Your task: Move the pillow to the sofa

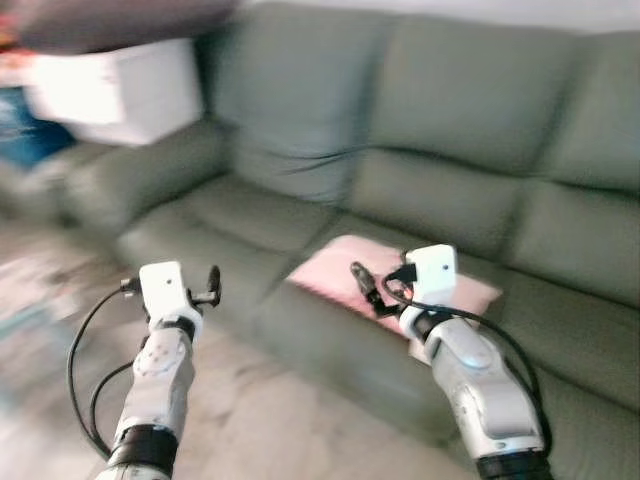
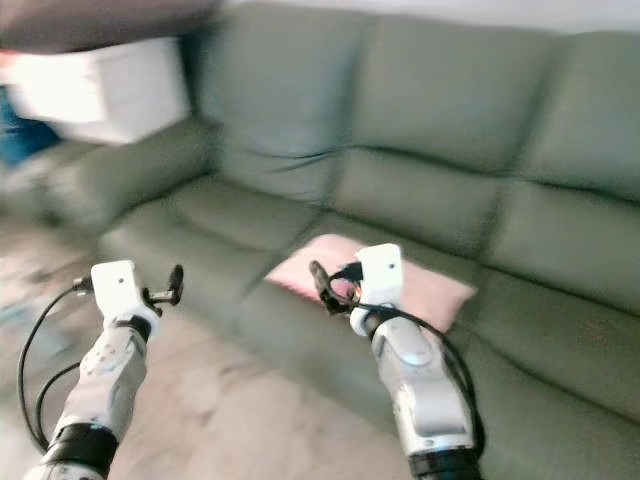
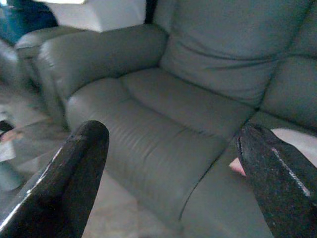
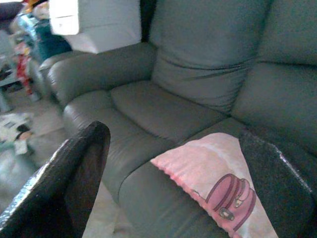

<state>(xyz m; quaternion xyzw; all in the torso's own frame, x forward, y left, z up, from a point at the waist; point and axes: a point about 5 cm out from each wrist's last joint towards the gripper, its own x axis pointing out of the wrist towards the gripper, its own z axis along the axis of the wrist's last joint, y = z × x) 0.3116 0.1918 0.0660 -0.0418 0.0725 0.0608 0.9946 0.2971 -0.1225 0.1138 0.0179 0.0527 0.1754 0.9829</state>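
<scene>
Right now the pink pillow lies flat on the sofa, on the middle seat cushion w/ its near edge at the seat's front lip. Both arms are raised in front of the sofa, off the fabric. Right gripper hovers just over the pillow's near side, fingers spread wide, nothing betw. them; in the right wrist view its two black fingers frame the pillow w/o touching it. Left gripper is out over the floor just before the left seat's front edge, also wide open and empty; its fingers stand well apart.

Open room: left seat cushion bare, strip of floor betw. robot and sofa front looks free near the arms. Head views are blurred.

Sofa is grey-green, smooth leather-like skin, fat rounded cushions w/ soft creases, bulky rounded armrest on the robot's left. Pillow is soft, roughly square, pale pink w/ a scalloped darker edge and a printed pink handbag motif.

Beyond the armrest sits a white boxy unit; contents can't tell. Clutter on the floor at far left, too blurred to name.
</scene>
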